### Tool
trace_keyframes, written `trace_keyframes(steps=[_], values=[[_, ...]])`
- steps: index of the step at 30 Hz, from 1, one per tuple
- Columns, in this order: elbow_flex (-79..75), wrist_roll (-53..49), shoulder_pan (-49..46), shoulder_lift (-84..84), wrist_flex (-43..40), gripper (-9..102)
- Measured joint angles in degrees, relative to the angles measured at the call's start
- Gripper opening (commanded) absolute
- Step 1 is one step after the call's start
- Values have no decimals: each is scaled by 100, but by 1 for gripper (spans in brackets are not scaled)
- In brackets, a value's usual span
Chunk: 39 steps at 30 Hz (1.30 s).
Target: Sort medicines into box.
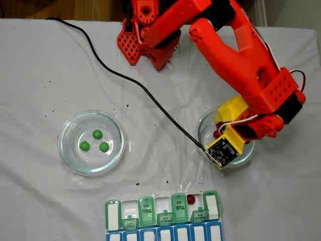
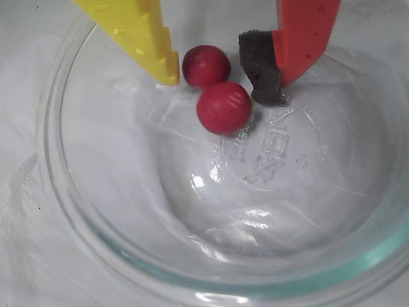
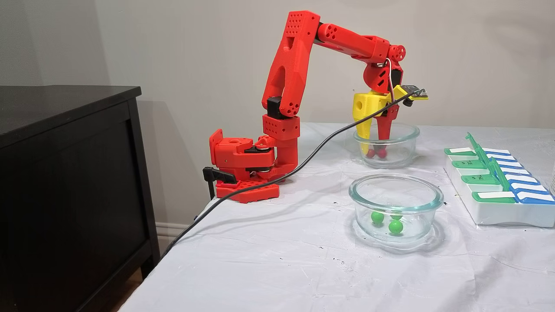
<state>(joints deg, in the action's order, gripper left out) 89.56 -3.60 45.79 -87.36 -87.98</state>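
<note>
The jaws (image 2: 220,67) are standing part open around one red ball (image 2: 206,65); closing, they are risking to push the touching second ball (image 2: 223,107) away.

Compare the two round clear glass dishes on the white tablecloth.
The dish under the arm holds dark red balls; the other dish holds three glossy green balls.

The open gripper reaches into the red-ball dish; nothing reaches into the green-ball dish.

Both are round, clear glass, upright on the cloth.
</note>
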Motion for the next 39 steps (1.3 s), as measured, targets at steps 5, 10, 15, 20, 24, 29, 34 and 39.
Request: trace_keyframes(steps=[5,10,15,20,24,29,34,39], values=[[-97,0,0,88,-79,10],[-105,53,9,149,-97,8],[-105,53,9,185,-123,0],[-105,53,9,211,-149,0],[-114,53,9,272,-158,0],[-299,-53,-97,220,-255,0],[-457,-272,-387,9,-387,0],[-694,-439,-571,-211,-589,0]])
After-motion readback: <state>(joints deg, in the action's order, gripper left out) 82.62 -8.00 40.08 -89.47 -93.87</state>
